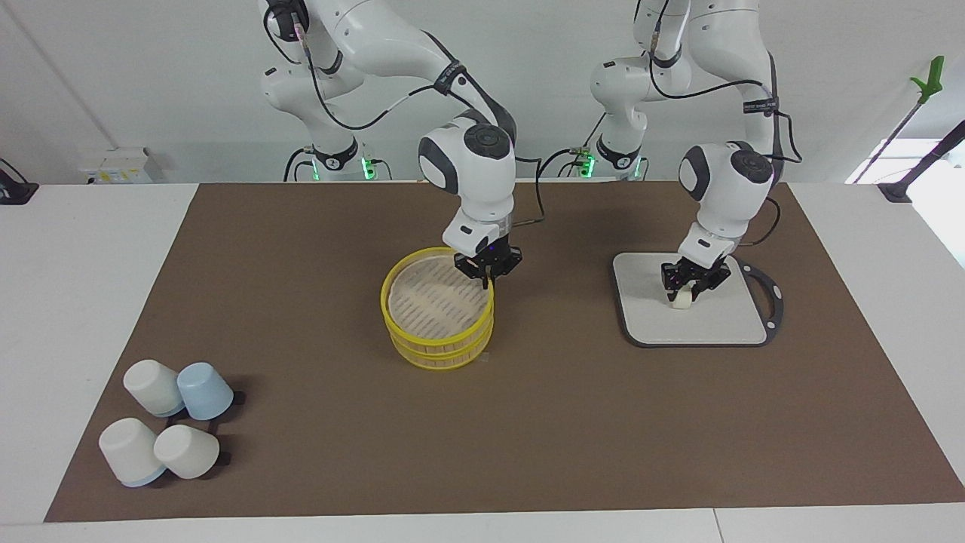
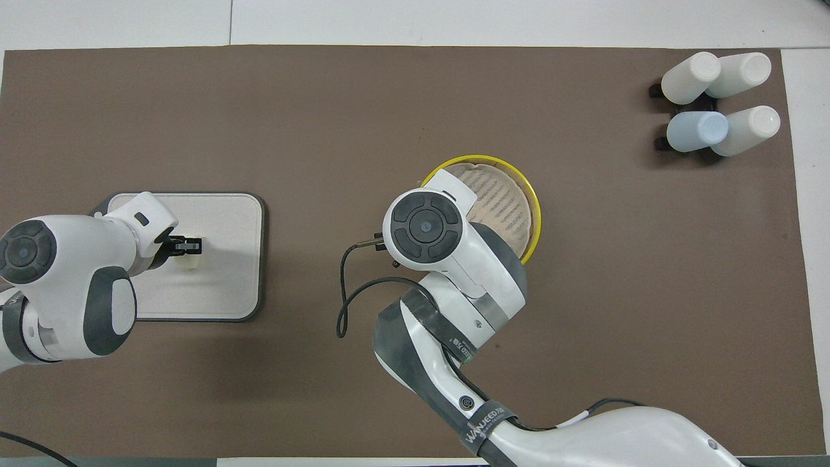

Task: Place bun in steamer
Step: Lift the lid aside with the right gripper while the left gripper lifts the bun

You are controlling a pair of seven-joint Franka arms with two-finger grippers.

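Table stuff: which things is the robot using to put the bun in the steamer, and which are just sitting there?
Using:
- bun, on the grey board, left gripper closed on it
- steamer, right gripper shut on the rim nearest the board

Just sitting there:
- four cups, at the right arm's end of the table, farther from the robots than the steamer

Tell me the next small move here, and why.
Probably lift the bun straight up off the grey board. The left gripper is shut on it while it sits on the board, and the right gripper is shut on the steamer rim, seemingly steadying it.
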